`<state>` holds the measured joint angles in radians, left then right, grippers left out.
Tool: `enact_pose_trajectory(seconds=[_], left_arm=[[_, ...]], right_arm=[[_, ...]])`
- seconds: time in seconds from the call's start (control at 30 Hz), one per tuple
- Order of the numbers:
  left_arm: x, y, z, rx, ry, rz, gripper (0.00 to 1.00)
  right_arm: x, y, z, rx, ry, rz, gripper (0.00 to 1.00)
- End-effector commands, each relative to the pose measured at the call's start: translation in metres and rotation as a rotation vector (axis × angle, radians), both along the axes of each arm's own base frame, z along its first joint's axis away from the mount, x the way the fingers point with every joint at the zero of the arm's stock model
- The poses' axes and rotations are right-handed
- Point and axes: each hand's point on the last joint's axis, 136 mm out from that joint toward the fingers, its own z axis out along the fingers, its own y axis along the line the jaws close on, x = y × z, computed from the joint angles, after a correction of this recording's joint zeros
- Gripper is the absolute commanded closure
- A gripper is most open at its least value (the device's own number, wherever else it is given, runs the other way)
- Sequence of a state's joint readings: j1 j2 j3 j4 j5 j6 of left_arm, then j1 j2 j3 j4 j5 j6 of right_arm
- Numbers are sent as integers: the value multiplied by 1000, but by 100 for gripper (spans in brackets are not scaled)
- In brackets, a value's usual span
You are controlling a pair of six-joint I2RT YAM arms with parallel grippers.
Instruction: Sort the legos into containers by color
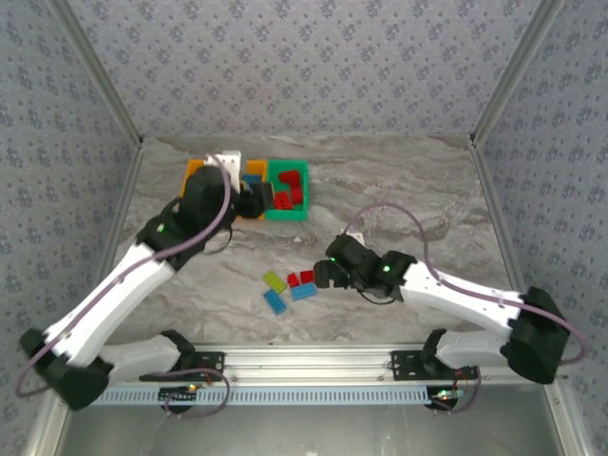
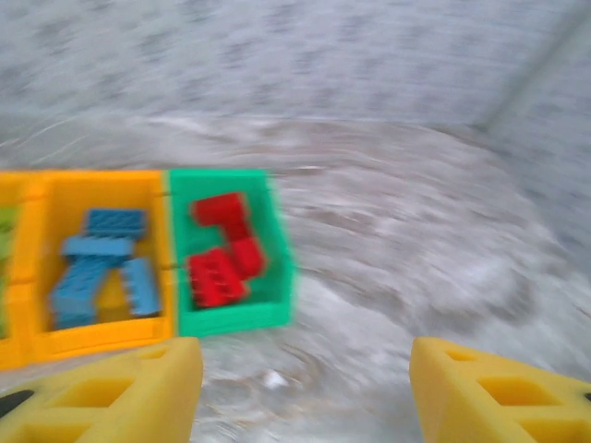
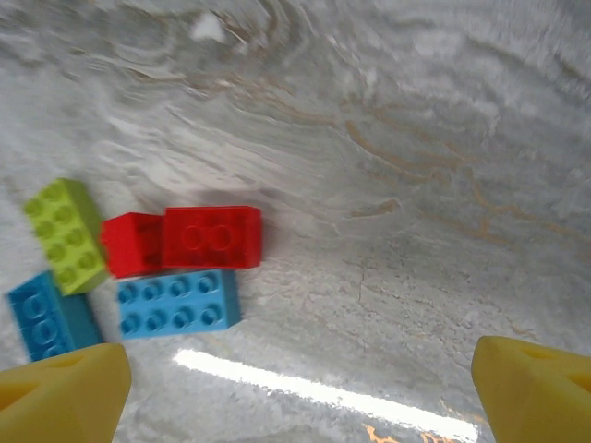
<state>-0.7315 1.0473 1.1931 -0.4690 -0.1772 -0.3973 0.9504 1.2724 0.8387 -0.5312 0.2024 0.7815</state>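
Three containers stand in a row at the back left: an orange bin (image 1: 196,171), an orange bin (image 2: 55,340) holding blue legos (image 2: 100,268), and a green bin (image 2: 231,318) holding red legos (image 2: 222,258). My left gripper (image 2: 305,369) hovers just in front of the green bin (image 1: 287,211), open, with nothing between its yellow fingers (image 2: 138,388). Loose legos lie mid-table: a lime one (image 3: 65,235), two red ones (image 3: 211,237), and two blue ones (image 3: 178,305). My right gripper (image 3: 300,378) is open just right of that cluster (image 1: 290,288), holding nothing.
The marbled table (image 1: 399,190) stretches bare to the right and back of the bins. Patterned walls (image 1: 304,66) enclose the back and sides. An aluminium rail (image 1: 304,359) carries both arm bases along the near edge.
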Motion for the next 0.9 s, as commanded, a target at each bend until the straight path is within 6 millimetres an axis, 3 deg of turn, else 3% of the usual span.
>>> enact_pose_trajectory(seconds=[0.0,0.17,0.23,0.33,0.5,0.87], left_arm=[[-48,-5,-28,196,-43,-252,35],[-102,2,-50,293,-92,-502,23],[-116,5,-66,326,-85,-569,19],[-132,-6,-73,278,-113,-679,16],[-135,-11,-87,280,-104,-716,12],[-131,-3,-103,341,-65,-694,5]], right_arm=[[7,26,-9,40,70,-12,3],[21,43,-34,-8,113,-25,4],[26,49,-40,-12,120,-29,5],[31,55,-53,-17,149,-43,7],[35,61,-61,-18,175,-52,18],[22,76,-85,-52,248,1,28]])
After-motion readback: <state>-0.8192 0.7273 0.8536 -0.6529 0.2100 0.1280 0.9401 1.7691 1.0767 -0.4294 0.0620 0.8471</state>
